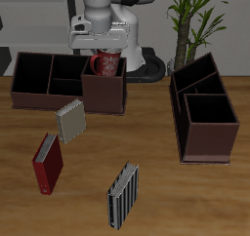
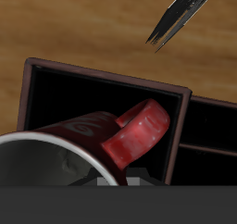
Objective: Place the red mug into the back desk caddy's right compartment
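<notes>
1. Red mug (image 1: 105,62): held by the gripper (image 1: 104,47) just above the right compartment (image 1: 104,89) of the back desk caddy (image 1: 49,79); appears partly below the bin's rim, though the ext. view is too small to be sure.
2. Claw: pinching the mug at its rim; fingers themselves largely hidden in both views.
3. Risk A: mug sits tilted, handle (image 2: 139,132) pointing toward one bin wall (image 2: 180,126). If lowered as is, handle or body could catch the wall and jam or twist in the grip.
4. Risk B: release while tilted, mug likely tips onto its side inside the bin.
5. Ext. view only: second caddy (image 1: 205,108), red book (image 1: 47,164), striped book, arm posture.
6. Wrist view only: mug tilt, pale interior, handle-to-wall clearance, dark bin floor (image 2: 83,98).
</notes>
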